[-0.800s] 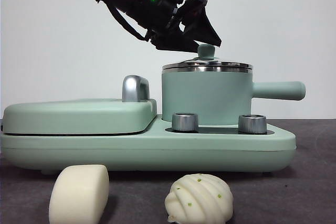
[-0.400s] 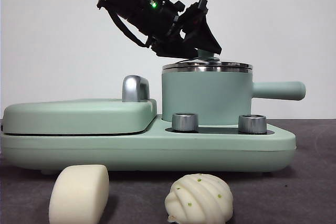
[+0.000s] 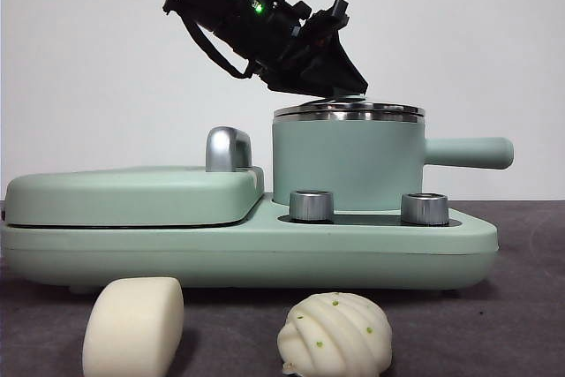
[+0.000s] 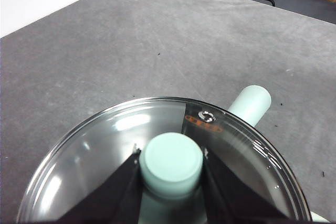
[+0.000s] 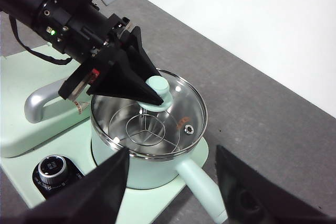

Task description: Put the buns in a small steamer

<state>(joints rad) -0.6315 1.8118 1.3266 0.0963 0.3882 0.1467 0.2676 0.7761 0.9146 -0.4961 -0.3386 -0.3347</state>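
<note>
The front camera sits low at table (image 3: 521,324) height, looking level across it, close to the small steamer (image 3: 346,163); the left wrist camera looks steeply down, very near the glass lid (image 4: 105,145) and its knob (image 4: 171,164); the right wrist camera looks down from higher and farther off; all 3 views share the small steamer, its lid and its handle (image 5: 202,190).
</note>
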